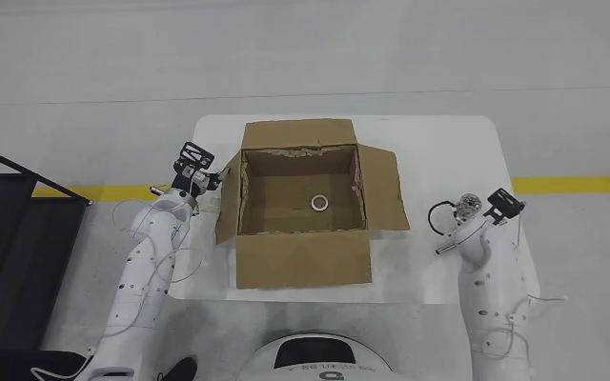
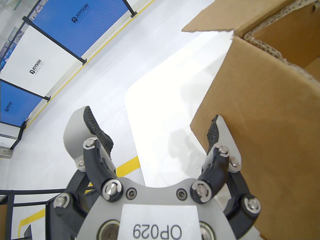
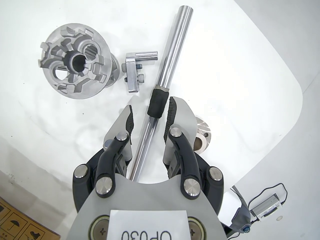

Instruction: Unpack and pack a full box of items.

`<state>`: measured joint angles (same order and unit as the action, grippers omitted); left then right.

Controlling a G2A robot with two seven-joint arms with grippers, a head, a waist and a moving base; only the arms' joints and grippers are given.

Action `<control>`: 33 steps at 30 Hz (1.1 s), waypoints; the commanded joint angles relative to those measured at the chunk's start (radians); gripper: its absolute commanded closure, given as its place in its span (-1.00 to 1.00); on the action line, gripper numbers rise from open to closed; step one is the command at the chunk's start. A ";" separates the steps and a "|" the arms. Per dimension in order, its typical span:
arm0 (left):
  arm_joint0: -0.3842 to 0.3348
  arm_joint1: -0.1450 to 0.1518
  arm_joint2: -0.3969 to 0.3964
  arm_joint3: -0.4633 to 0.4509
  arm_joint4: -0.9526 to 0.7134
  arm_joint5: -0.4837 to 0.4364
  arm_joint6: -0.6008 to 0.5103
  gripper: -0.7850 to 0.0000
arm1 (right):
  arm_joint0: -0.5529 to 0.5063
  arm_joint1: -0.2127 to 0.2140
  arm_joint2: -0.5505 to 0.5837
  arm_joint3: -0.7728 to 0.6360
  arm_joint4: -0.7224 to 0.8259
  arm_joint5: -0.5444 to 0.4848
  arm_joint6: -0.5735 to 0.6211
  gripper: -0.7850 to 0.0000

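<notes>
The left gripper was held with fingers spread wide. The right gripper had fingers parted more narrowly. The left arm and right arm extended forward, well apart.

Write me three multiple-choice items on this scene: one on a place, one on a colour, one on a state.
1. Where does the metal ring lie?
A. on the floor of the box
B. on one of its flaps
C. propped against its wall

2. What colour is the band round the steel rod?
A. red
B. black
C. yellow

3. How is the right gripper?
A. shut on the metal ring
B. shut on a flap
C. open, astride the steel rod

Key:
1 A, the top view shows it flat between the walls.
2 B, the right wrist view shows it black.
3 C, a gap shows between one finger and the steel rod.
</notes>
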<state>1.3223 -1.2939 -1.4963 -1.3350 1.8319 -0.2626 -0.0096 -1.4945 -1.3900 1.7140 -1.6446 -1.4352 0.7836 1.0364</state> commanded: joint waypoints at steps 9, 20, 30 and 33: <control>0.000 0.000 0.000 0.000 0.000 0.000 0.000 -1.00 | 0.048 -0.011 0.017 0.067 -0.029 -0.005 0.005 0.29; 0.000 0.000 0.000 0.000 0.000 0.000 0.000 -1.00 | 0.110 -0.025 0.024 0.174 -0.079 -0.011 0.011 0.58; 0.000 0.000 0.000 0.000 0.000 0.000 0.000 -1.00 | 0.070 -0.032 0.070 0.098 -0.074 -0.045 0.045 1.00; 0.000 0.000 0.000 0.000 0.000 0.000 0.000 -1.00 | 0.025 -0.034 0.106 0.013 -0.017 -0.063 0.058 1.00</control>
<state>1.3223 -1.2939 -1.4963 -1.3350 1.8319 -0.2626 -0.0096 -1.4510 -1.4238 1.8056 -1.5968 -1.4746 0.7276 1.0912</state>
